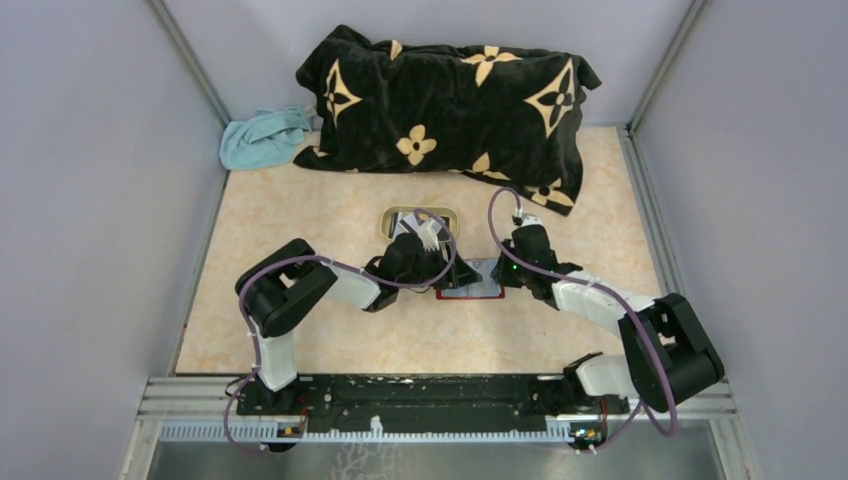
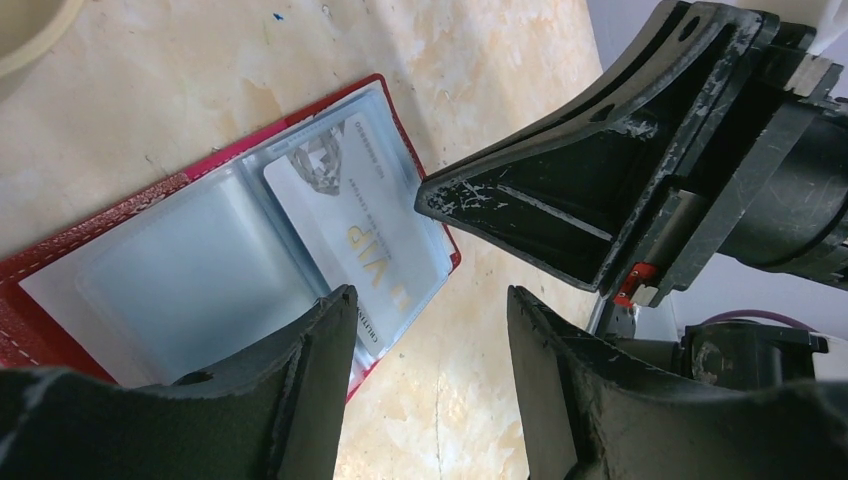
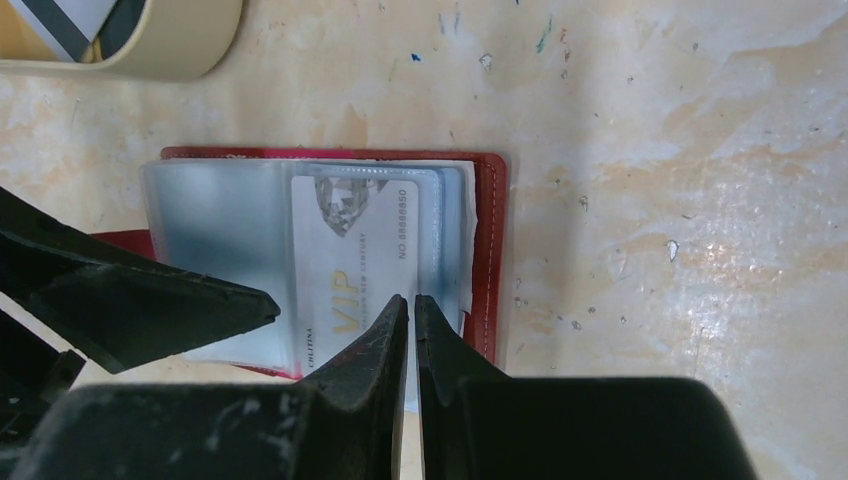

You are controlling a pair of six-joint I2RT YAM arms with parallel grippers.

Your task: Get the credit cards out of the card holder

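Observation:
The red card holder [image 1: 470, 288] lies open on the table between both grippers. Its pale blue-grey clear sleeves face up in the left wrist view [image 2: 190, 270] and the right wrist view [image 3: 215, 220]. A white credit card marked VIP [image 3: 350, 250] sits inside a sleeve, also seen in the left wrist view [image 2: 355, 225]. My right gripper [image 3: 411, 300] is shut, its tips resting on the sleeve edge beside the card [image 2: 425, 195]. My left gripper [image 2: 430, 300] is open at the holder's near corner, nothing between its fingers. Another card [image 3: 70, 25] lies in the beige tray.
The beige oval tray [image 1: 386, 222] stands just behind the holder, also in the right wrist view [image 3: 190, 45]. A black blanket with beige flowers [image 1: 450, 100] and a teal cloth [image 1: 262, 138] lie at the back. Grey walls close both sides.

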